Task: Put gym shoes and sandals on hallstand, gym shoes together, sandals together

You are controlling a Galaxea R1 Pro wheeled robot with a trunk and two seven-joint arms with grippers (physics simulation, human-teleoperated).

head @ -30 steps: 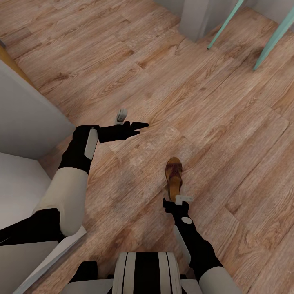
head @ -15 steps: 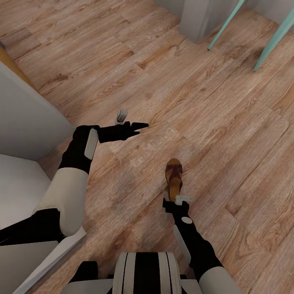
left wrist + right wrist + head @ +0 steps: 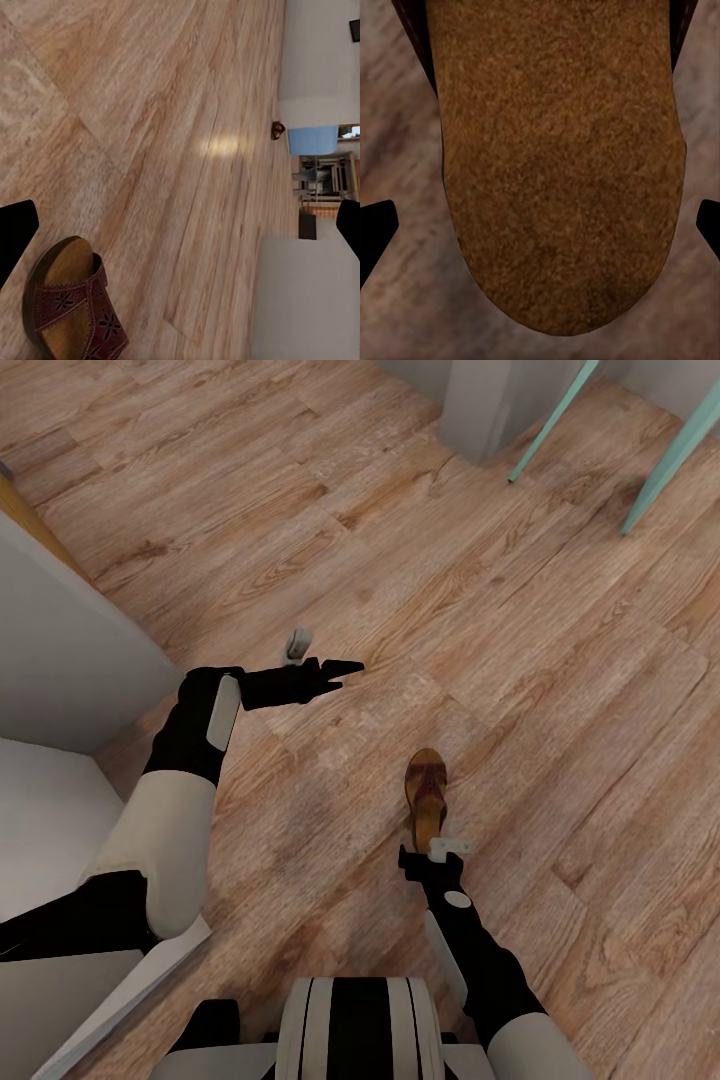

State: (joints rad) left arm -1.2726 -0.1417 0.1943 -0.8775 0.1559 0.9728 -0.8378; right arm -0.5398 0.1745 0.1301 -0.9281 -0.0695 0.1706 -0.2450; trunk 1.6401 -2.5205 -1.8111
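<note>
Sandal (image 3: 559, 150) heel sits between the right gripper's (image 3: 432, 850) spread jaws, whose tips flank it without touching, so no grasp is made yet; it lies flat on the corridor floor (image 3: 520, 660). Off to the side, the left gripper (image 3: 335, 668) hovers empty over bare planks, its jaws spread too. Judging by this, the job looks early: this sandal still needs lifting and racking. A pale grey unit (image 3: 60, 650) stands beside the left arm, its contents hidden.

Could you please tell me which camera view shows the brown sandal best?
The head view: the whole sandal lies on the floor. The left wrist view catches its strapped front; the right wrist view, its heel insole close up.
</note>
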